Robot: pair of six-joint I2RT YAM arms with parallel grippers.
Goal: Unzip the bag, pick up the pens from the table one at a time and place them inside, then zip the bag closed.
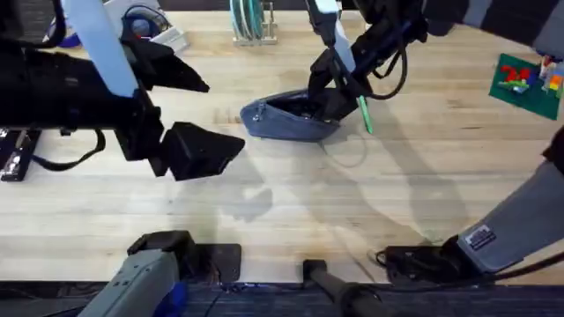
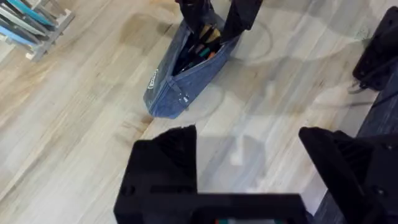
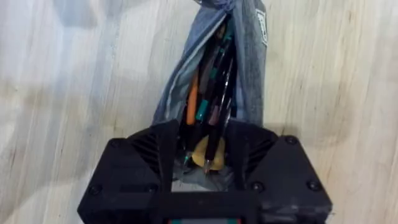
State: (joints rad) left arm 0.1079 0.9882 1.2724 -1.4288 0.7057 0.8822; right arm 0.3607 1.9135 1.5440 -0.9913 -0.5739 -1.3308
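Observation:
The blue-grey bag [image 1: 280, 117] lies on the table [image 1: 291, 211] at centre back, its zipper open and several pens inside [image 3: 208, 93]. My right gripper [image 1: 328, 88] is down at the bag's right end; in the right wrist view its fingers [image 3: 155, 152] stand apart on either side of the open mouth, with a dark pen [image 3: 214, 134] between them. A green pen [image 1: 364, 114] lies on the table just right of the bag. My left gripper [image 1: 207, 113] hovers high to the bag's left, open and empty [image 2: 249, 149]. The left wrist view shows the bag [image 2: 180, 74] below it.
A rack of teal items [image 1: 251, 22] stands behind the bag. A green plate with coloured bricks [image 1: 527, 84] sits at the far right. Clutter [image 1: 150, 22] lies at the back left. Bare wood stretches in front of the bag.

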